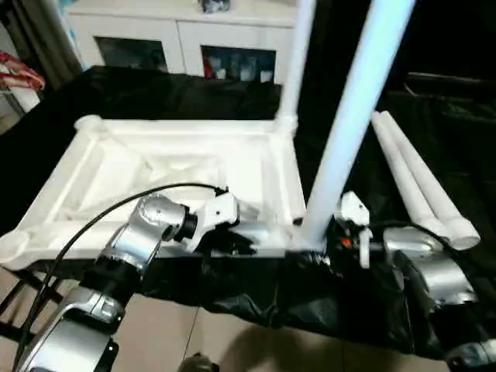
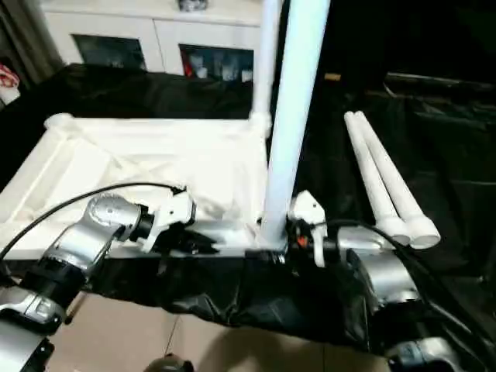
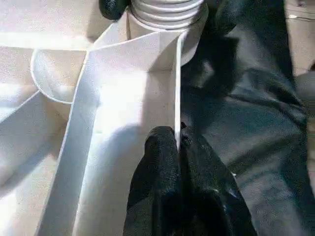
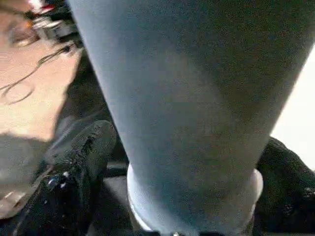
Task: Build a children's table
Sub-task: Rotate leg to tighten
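Note:
The children's table top [image 1: 178,167] lies upside down on a black cloth, ribbed underside up. One white leg [image 1: 296,54] stands upright in the far right corner socket. A second leg [image 1: 353,116] stands at the near right corner, its threaded end [image 3: 167,7] at the socket. My right gripper [image 1: 325,248] is open around this leg's base, a black finger [image 4: 74,187] on each side and one clearly off it. My left gripper [image 3: 178,137] is shut on the top's near rim [image 3: 175,88], left of that corner. Two loose legs [image 1: 418,182] lie side by side to the right.
A white cabinet with glass doors [image 1: 186,39] stands behind the table. The black cloth [image 1: 155,93] drapes over the near edge, with bare floor [image 1: 194,333] below. A red and white object [image 1: 15,74] sits at the far left.

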Robot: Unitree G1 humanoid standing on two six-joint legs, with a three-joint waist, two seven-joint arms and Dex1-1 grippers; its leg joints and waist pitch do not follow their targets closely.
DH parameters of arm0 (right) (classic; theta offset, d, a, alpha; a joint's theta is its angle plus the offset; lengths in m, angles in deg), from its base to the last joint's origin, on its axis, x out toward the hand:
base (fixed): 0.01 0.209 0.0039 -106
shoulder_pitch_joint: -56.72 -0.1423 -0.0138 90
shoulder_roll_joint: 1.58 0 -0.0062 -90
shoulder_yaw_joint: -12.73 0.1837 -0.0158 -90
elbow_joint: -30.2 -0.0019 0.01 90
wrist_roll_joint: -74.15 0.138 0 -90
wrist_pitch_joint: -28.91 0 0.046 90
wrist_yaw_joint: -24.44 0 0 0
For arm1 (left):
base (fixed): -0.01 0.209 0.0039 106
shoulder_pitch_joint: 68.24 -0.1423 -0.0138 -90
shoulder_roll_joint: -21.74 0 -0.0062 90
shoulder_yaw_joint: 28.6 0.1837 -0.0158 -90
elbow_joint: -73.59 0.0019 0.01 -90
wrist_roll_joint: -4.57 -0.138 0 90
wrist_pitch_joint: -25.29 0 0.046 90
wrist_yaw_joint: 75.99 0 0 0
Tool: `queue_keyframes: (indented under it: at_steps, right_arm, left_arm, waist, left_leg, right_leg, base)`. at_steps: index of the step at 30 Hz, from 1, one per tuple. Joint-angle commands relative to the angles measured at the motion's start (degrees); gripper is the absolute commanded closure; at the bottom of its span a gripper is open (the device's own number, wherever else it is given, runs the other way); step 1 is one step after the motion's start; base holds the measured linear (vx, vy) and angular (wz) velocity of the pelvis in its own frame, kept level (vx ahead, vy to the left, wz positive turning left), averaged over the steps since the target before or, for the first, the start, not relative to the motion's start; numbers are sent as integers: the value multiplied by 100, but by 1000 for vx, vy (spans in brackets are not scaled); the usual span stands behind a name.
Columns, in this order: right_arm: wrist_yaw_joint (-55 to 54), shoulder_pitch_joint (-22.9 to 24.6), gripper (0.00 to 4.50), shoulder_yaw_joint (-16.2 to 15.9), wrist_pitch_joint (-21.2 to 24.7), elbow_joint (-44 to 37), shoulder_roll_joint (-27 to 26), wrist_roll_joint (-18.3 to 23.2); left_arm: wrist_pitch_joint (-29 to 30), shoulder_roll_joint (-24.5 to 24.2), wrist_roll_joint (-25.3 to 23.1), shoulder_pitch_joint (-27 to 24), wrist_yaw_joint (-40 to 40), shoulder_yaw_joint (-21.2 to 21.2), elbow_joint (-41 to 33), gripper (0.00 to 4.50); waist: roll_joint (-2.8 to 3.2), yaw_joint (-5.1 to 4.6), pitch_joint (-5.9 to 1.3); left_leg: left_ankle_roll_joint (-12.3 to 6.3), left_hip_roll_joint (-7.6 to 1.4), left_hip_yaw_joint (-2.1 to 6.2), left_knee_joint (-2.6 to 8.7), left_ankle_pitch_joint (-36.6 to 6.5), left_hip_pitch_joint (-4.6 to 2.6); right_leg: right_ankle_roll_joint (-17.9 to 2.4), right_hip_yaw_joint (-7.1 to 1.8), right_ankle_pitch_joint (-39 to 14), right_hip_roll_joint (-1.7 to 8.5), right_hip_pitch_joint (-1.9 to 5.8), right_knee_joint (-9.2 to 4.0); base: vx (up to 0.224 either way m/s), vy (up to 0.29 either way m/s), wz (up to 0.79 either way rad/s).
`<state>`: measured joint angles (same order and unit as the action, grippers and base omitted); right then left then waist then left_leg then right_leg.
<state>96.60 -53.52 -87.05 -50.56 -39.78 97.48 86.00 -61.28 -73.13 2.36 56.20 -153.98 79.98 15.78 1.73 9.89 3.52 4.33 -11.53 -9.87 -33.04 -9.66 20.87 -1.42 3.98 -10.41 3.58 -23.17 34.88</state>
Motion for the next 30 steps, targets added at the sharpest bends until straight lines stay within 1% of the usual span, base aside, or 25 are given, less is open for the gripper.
queue_keyframes:
  at_steps: [1,4,5,9,11,13,15,17,19,20,21,22,23,24,25,26,27,28,29,30]
  right_arm:
    - [473,95,75,-393,175,-384,7,180]
    - [500,108,104,-437,258,-503,46,175]
    - [480,102,111,-451,255,-522,37,144]
    - [465,122,144,-477,238,-523,23,90]
    - [450,139,144,-488,253,-556,24,83]
    - [350,187,163,-479,259,-615,-17,80]
    - [162,209,167,-437,221,-558,-93,43]
    - [84,211,170,-418,214,-535,-127,31]
    - [-362,174,171,-299,86,-383,-329,-61]
    - [-986,73,172,-147,-27,-109,-585,-209]
    - [-1230,27,173,-93,-53,7,-677,-275]
    - [-1392,-5,173,-60,-74,87,-739,-317]
    - [-1806,-86,174,23,-137,290,-905,-418]
    - [-2093,-138,174,74,-139,420,-1011,-477]
    - [-2810,-285,174,168,-210,772,-1245,-657]
    - [-3121,-356,175,210,-244,939,-1355,-721]
    - [-3344,-411,175,244,-262,1065,-1439,-757]
    - [-3535,-462,175,281,-244,1174,-1514,-770]
    - [-3827,-545,175,350,-217,1332,-1629,-787]
    - [-4245,-672,175,462,-214,1551,-1796,-813]
  left_arm:
    - [-81,44,91,255,15,6,-61,450]
    - [-151,27,77,285,-23,-3,38,450]
    - [-187,32,56,305,5,-9,97,450]
    - [-221,46,55,313,36,-6,146,450]
    - [-227,50,58,310,38,-5,150,450]
    - [-237,82,61,303,109,-21,166,450]
    - [-223,150,69,304,251,-73,201,450]
    - [-204,172,72,305,292,-86,205,450]
    - [-156,284,62,338,517,-135,252,450]
    - [-108,435,-8,420,846,-164,367,450]
    - [-100,493,-48,457,982,-170,424,450]
    - [-96,533,-75,481,1066,-169,458,450]
    - [-81,640,-154,540,1305,-163,540,450]
    - [-62,717,-213,582,1491,-159,601,450]
    - [3,919,-308,678,1862,-151,740,450]
    - [61,1025,-328,725,2044,-168,804,450]
    - [103,1106,-333,758,2170,-184,847,450]
    - [120,1172,-328,781,2249,-197,873,450]
    - [142,1265,-325,813,2375,-213,907,450]
    - [187,1394,-339,860,2608,-238,955,450]
  waist:
    - [-3,8,-415]
    - [-3,25,-421]
    - [-7,24,-420]
    - [-7,33,-420]
    - [-6,39,-425]
    - [-27,47,-430]
    - [-40,59,-428]
    - [-31,60,-419]
    - [-35,50,-401]
    - [-34,46,-400]
    - [-37,23,-399]
    - [-22,-17,-386]
    - [-29,-44,-391]
    - [-15,-75,-386]
    - [-4,-110,-386]
    - [-8,-137,-380]
    - [-12,-168,-384]
    - [3,-181,-386]
    - [-6,-192,-395]
    - [16,-198,-404]
  left_leg:
    - [-293,-198,53,344,-1282,-47]
    - [-286,-201,54,337,-1252,-45]
    - [-272,-192,54,339,-1268,-38]
    - [-238,-192,51,334,-1308,-47]
    - [-235,-197,55,334,-1294,-47]
    - [-248,-196,54,330,-1237,-41]
    - [-263,-190,49,324,-1203,-40]
    - [-251,-187,53,332,-1233,-37]
    - [-199,-178,56,345,-1349,-39]
    - [-172,-177,60,348,-1380,-45]
    - [-110,-166,61,349,-1419,-62]
    - [-46,-156,73,366,-1482,-64]
    - [-16,-158,84,375,-1516,-65]
    - [17,-160,85,373,-1583,-78]
    - [39,-157,86,377,-1648,-90]
    - [59,-155,86,379,-1677,-84]
    - [68,-140,87,376,-1722,-93]
    - [77,-137,89,372,-1694,-89]
    - [44,-135,88,367,-1640,-85]
    - [13,-137,78,360,-1579,-69]
  right_leg:
    - [-1072,-276,-1390,473,298,-452]
    - [-1084,-275,-1322,469,293,-445]
    - [-1079,-271,-1341,466,300,-447]
    - [-1038,-272,-1482,472,293,-460]
    - [-1033,-271,-1471,475,295,-457]
    - [-1028,-272,-1394,474,299,-444]
    - [-1010,-272,-1422,476,297,-446]
    - [-977,-267,-1544,476,291,-457]
    - [-870,-267,-1896,488,279,-494]
    - [-851,-265,-1974,486,275,-497]
    - [-825,-262,-2102,494,253,-514]
    - [-782,-254,-2276,498,257,-531]
    - [-765,-246,-2327,498,268,-535]
    - [-746,-254,-2374,502,250,-547]
    - [-757,-253,-2380,497,244,-552]
    - [-771,-252,-2372,494,244,-550]
    - [-762,-249,-2382,493,250,-561]
    - [-774,-254,-2338,494,253,-554]
    - [-796,-257,-2232,493,264,-554]
    - [-834,-269,-2039,488,261,-536]
  base:
    - [0,0,0]
    - [0,0,0]
    - [0,0,0]
    - [0,0,0]
    - [0,0,0]
    - [0,0,0]
    - [0,0,0]
    - [0,0,0]
    - [0,0,0]
    - [0,0,0]
    - [0,0,0]
    - [0,0,0]
    - [0,0,0]
    - [0,0,0]
    - [0,0,0]
    - [0,0,0]
    - [0,0,0]
    - [0,0,0]
    - [0,0,0]
    - [0,0,0]
